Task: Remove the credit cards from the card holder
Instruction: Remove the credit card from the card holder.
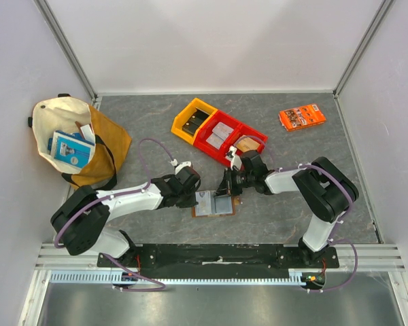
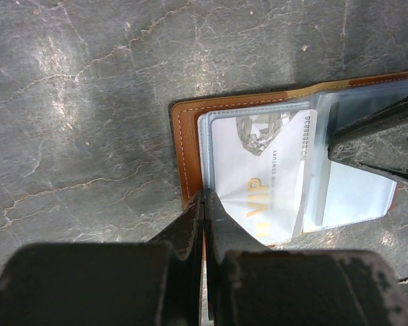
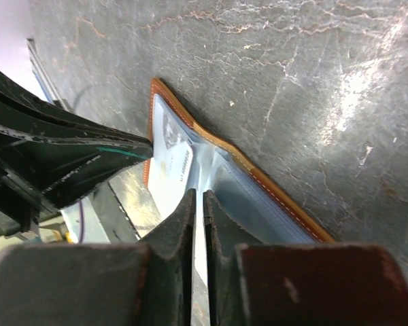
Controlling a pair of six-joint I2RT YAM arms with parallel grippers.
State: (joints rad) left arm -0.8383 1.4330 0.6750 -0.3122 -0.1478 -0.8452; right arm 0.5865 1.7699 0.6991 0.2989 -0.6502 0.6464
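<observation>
The brown card holder [image 1: 205, 209] lies open on the grey table, its pale blue plastic sleeves facing up. A white credit card [image 2: 258, 170] with gold "VIP" lettering sits in the left sleeve and also shows in the right wrist view [image 3: 170, 166]. My left gripper [image 2: 204, 193] is shut, with its tips pressing on the left edge of the card holder [image 2: 187, 136]. My right gripper [image 3: 198, 195] hovers over the sleeves near the fold of the card holder [image 3: 272, 187]. Its jaws stand a narrow slit apart, and I see nothing gripped between them. From above, the left gripper [image 1: 196, 197] and the right gripper [image 1: 229, 187] face each other across the holder.
A cream and mustard tote bag [image 1: 75, 139] with blue items lies at the far left. A yellow bin [image 1: 194, 119] and red bins [image 1: 228, 136] holding small items stand just behind the right gripper. An orange printed packet [image 1: 302, 117] lies at the back right.
</observation>
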